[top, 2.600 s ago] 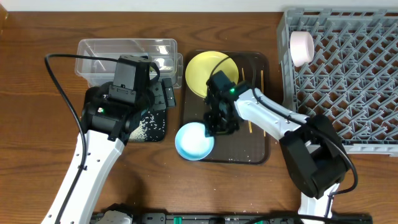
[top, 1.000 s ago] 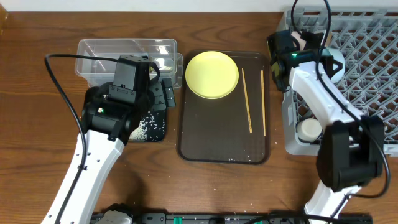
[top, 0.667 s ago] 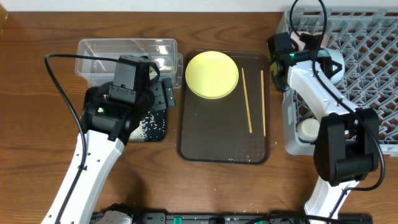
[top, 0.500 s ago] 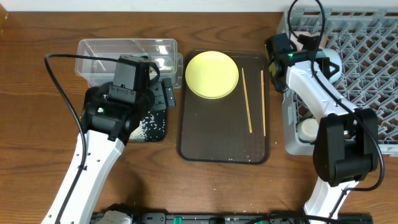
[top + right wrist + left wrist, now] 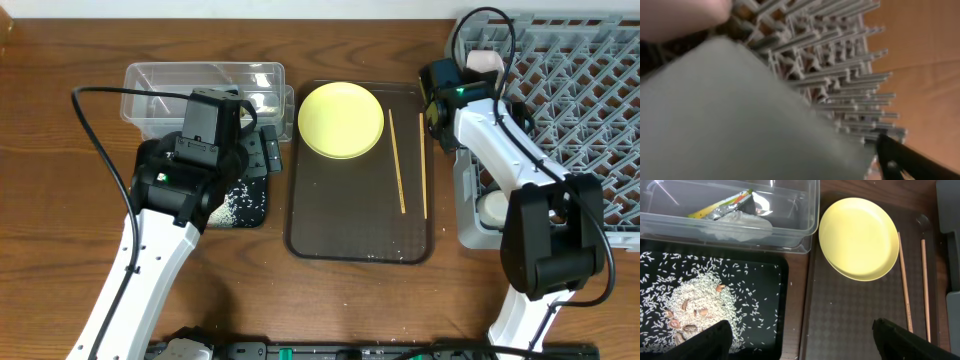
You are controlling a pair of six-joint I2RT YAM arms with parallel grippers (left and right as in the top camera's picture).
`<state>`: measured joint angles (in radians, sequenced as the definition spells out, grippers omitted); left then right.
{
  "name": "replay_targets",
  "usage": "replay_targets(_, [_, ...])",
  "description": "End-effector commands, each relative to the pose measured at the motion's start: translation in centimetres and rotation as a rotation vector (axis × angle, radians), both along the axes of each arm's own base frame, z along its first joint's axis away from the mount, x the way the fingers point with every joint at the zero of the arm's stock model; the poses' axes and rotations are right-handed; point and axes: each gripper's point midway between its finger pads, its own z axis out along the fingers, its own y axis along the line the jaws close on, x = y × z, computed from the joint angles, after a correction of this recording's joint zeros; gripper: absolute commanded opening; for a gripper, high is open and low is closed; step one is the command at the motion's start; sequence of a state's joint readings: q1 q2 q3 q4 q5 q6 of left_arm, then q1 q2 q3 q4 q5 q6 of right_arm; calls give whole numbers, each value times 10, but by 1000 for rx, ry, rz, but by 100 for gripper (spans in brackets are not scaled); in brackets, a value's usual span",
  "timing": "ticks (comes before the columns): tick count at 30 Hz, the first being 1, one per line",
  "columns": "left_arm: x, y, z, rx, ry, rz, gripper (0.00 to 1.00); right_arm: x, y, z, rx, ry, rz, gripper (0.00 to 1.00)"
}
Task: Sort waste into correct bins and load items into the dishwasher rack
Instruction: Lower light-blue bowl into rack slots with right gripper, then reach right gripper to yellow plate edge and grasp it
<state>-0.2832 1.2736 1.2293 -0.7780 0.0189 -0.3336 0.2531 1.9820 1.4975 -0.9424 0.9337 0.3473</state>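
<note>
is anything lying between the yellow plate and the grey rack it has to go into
Two thin wooden chopsticks lie flat on the dark brown serving tray between the yellow round plate and the large grey plastic crate, and the right arm hangs over the crate's near wall. A lifted plate would likely clear the chopsticks.
</note>
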Motion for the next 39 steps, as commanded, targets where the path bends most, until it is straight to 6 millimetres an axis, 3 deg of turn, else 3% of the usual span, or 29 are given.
replay_targets(1, [1, 3, -1, 12, 0, 10, 92, 2, 35, -1, 212, 1, 56, 99])
replay_targets(6, [1, 3, -1, 12, 0, 10, 92, 7, 77, 42, 461, -71, 140, 99])
replay_targets(9, [1, 4, -1, 12, 0, 10, 92, 15, 117, 74, 697, -151, 244, 99])
replay_targets(13, [1, 4, -1, 12, 0, 10, 92, 31, 159, 88, 902, -214, 364, 99])
replay_targets(15, [1, 3, -1, 12, 0, 10, 92, 36, 174, 79, 952, -207, 391, 99])
replay_targets(18, [1, 3, -1, 12, 0, 10, 92, 42, 190, 50, 985, -185, 361, 96])
replay_targets(24, [1, 3, -1, 11, 0, 10, 92, 32, 223, -28, 1020, -58, 202, 60])
replay_targets(31, [1, 3, -1, 12, 0, 10, 92, 21, 224, -79, 1011, 19, 65, 46])
replay_targets(39, [1, 4, -1, 12, 0, 10, 92, 11, 220, -106, 982, 85, 21, 37])
